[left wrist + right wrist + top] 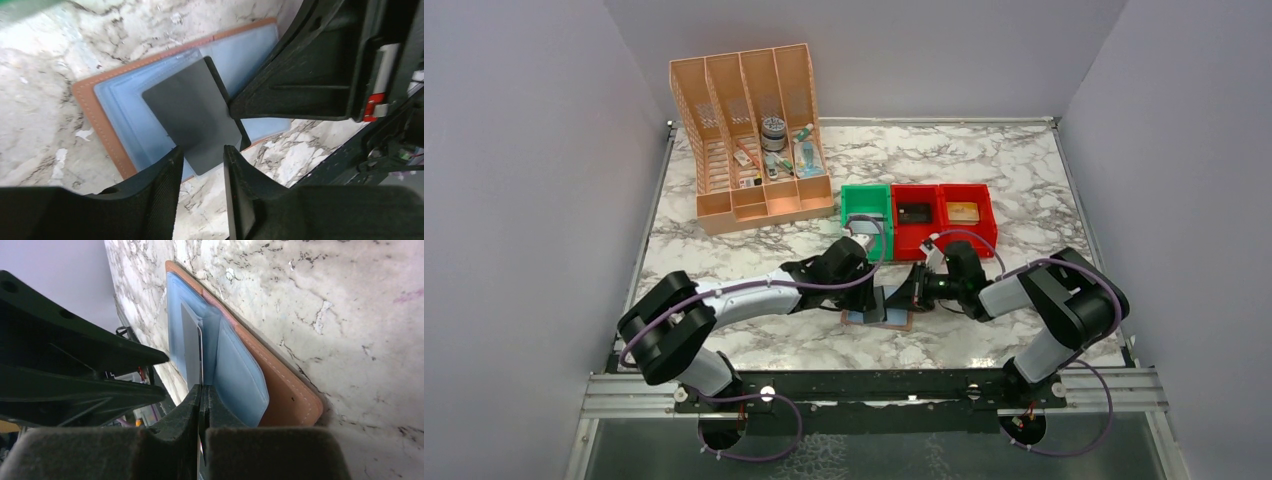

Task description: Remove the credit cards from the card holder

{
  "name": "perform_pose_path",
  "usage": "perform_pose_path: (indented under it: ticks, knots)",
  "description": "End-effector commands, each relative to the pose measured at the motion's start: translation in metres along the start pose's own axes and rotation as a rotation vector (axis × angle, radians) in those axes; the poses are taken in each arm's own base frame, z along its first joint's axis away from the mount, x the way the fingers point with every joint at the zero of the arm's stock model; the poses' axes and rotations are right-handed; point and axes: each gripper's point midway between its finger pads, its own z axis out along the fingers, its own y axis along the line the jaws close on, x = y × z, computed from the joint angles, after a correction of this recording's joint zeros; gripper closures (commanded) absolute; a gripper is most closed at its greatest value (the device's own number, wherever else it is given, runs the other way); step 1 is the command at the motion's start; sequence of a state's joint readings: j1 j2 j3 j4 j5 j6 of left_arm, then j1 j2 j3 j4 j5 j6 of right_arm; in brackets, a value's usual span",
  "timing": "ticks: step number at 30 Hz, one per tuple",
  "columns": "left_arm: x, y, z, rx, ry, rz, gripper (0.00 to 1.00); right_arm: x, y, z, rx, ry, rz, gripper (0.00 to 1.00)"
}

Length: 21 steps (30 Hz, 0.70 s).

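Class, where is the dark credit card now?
Left wrist view, centre: the credit card sits over the open card holder, its edge pinched by the right gripper.

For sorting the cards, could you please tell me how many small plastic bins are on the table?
3, in one row: green plastic bin left, red plastic bin middle, second red plastic bin right. None looks hidden.
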<state>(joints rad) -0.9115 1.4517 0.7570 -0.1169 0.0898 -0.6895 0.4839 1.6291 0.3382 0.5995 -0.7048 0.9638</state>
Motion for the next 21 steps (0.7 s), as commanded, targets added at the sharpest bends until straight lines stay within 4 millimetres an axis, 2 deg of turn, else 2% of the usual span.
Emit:
perform_pose_path:
  ticks: [1, 7, 14, 21]
  knots:
    - [0.006, -0.012, 0.013, 0.038, 0.048, 0.019, 0.66, -0.006, -0.002, 0.004, 0.005, -0.011, 0.007, 0.99]
    - [0.018, 0.008, 0.021, -0.057, 0.091, 0.028, 0.76, -0.003, -0.004, 0.003, 0.008, -0.006, 0.015, 0.99]
    - [0.027, 0.035, 0.018, -0.18, 0.105, 0.033, 0.81, -0.005, -0.009, -0.002, 0.062, -0.032, 0.013, 0.99]
    - [0.031, 0.041, 0.018, -0.204, 0.11, 0.03, 0.82, -0.003, -0.01, -0.006, 0.074, -0.04, 0.012, 0.99]
